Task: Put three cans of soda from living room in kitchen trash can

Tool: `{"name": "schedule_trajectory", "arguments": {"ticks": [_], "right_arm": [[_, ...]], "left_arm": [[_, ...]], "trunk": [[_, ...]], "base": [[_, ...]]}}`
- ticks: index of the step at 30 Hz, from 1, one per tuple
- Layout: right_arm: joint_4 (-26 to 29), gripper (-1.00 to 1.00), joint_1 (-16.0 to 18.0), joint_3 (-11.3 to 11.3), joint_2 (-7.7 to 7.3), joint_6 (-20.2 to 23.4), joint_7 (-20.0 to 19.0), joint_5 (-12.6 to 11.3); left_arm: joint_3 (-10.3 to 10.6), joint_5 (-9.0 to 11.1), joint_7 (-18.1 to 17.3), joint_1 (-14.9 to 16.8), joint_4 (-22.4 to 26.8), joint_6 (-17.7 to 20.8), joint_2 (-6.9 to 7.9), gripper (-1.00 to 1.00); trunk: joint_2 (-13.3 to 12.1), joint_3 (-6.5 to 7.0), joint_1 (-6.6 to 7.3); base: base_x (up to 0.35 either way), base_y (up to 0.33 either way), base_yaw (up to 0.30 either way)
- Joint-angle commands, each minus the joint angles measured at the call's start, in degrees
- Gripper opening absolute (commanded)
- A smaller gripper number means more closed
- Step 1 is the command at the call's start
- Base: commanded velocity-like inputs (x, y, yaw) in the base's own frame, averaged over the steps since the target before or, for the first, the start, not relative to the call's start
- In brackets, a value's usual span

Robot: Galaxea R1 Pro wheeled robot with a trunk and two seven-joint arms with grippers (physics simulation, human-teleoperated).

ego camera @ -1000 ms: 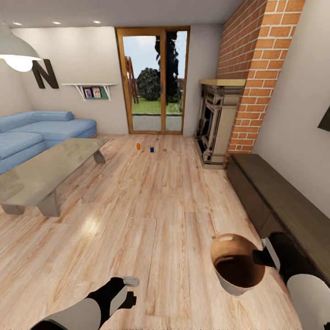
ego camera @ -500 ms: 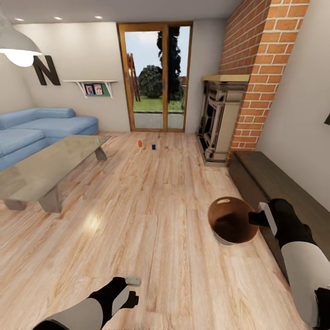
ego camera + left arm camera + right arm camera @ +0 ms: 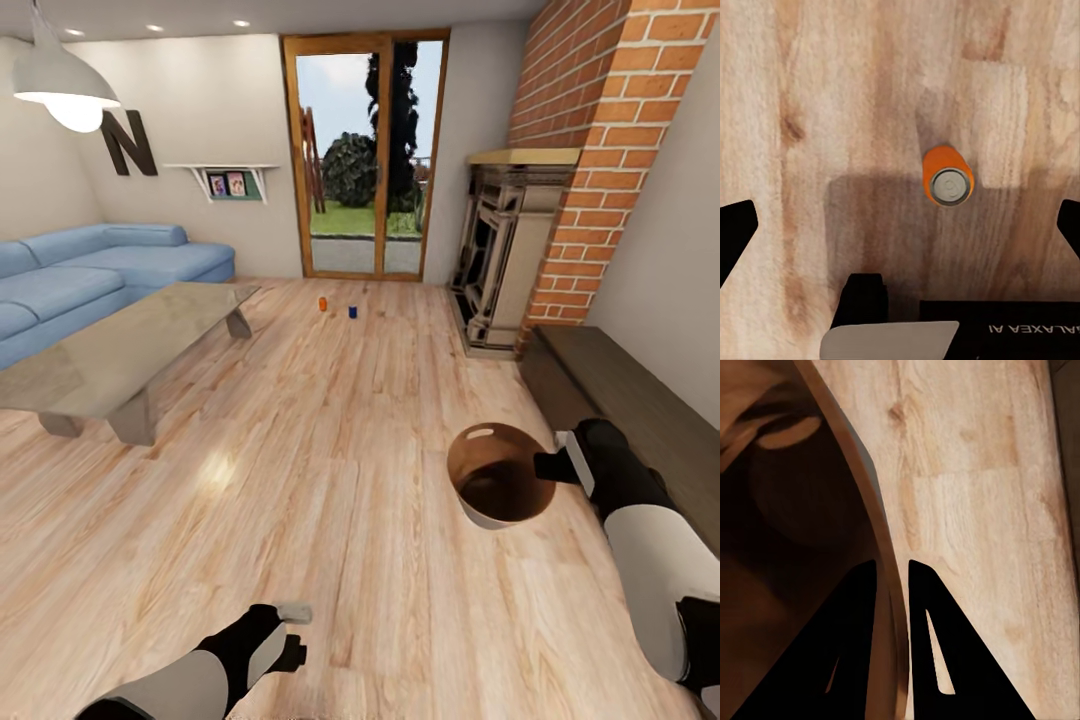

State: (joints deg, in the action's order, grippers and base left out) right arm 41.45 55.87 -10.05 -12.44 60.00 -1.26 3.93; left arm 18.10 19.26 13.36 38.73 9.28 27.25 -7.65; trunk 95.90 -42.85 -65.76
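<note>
Sofa (image 3: pixel 100 270), blue, sits far left of the coffee table (image 3: pixel 120 350) on the light wood floor (image 3: pixel 330 450). Nearer than the table, the left gripper (image 3: pixel 900 225) hangs low with its fingers spread wide; an orange soda can (image 3: pixel 947 176) stands upright on the floor between them, untouched. Beyond the table, near the glass doors (image 3: pixel 362 150), a second orange can (image 3: pixel 322 304) and a blue can (image 3: pixel 352 312) stand just beside each other. Right of the table, the trash can (image 3: pixel 497 490) is gripped at its rim by the right gripper (image 3: pixel 891 585), one finger inside, one outside. A brick fireplace (image 3: pixel 520 240) stands farther right.
</note>
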Motion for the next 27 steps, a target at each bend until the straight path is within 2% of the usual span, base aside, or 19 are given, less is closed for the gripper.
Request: {"name": "schedule_trajectory", "arguments": {"ticks": [1, 3, 11, 16, 27], "right_arm": [[0.0, -1.0, 0.1, -0.01, 0.04, 0.0, -0.24, -0.76], [-0.02, -1.0, 0.12, 0.0, 0.07, 0.0, -0.24, -0.76], [-0.13, -1.0, 0.19, 0.02, 0.02, 0.0, -0.24, -0.76], [-0.21, -1.0, 0.21, 0.03, -0.03, 0.0, -0.24, -0.76], [-0.22, -1.0, 0.37, 0.03, -0.16, 0.0, -0.24, -0.76]], "left_arm": [[0.0, -0.01, 0.0, 0.01, 0.01, 0.0, -0.14, 1.0], [0.0, -0.01, -0.02, 0.02, 0.02, 0.0, -0.28, 1.0], [0.0, -0.01, -0.08, 0.03, 0.66, 0.0, -0.56, 1.0], [0.0, -0.01, -0.09, 0.03, 1.1, 0.0, -0.69, 1.0], [0.0, -0.09, -0.15, 0.03, 1.42, 0.08, -0.93, 1.0]], "trunk": [[0.42, -0.25, -0.22], [1.23, -0.75, -0.66], [1.23, -1.33, -0.66], [1.23, -1.69, -0.66], [5.64, -4.46, -3.08]], "base": [[0.0, 0.0, 0.149], [0.0, 0.0, 0.149], [0.0, 0.0, 0.117], [0.0, 0.0, -0.107], [0.0, 0.0, -0.176]]}}
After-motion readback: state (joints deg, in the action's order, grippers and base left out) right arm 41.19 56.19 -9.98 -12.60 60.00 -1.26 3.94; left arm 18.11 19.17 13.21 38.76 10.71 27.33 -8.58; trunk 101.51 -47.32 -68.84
